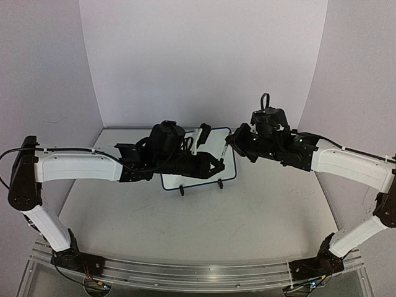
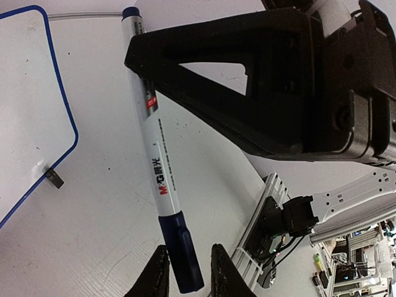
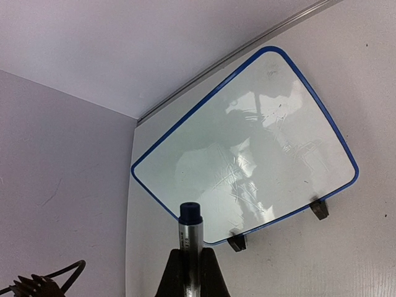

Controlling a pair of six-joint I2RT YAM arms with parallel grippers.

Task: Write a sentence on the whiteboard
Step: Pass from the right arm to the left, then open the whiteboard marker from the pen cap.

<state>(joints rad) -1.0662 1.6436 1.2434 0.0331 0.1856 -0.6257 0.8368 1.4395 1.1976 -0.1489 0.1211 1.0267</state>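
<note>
The whiteboard stands on the table with a blue frame and black clip feet. Its face shows only glare and faint smears; the sentence is not in view. In the top view the left arm covers most of the whiteboard. My right gripper is shut on the barrel of a white marker, held above the table beside the board. My left gripper is open around the marker's dark-blue cap. The two grippers meet over the board's right edge.
White walls enclose the table at the back and both sides. An aluminium rail with the arm bases runs along the near edge, also seen in the left wrist view as the rail. A black cable loop hangs at the lower left of the right wrist view.
</note>
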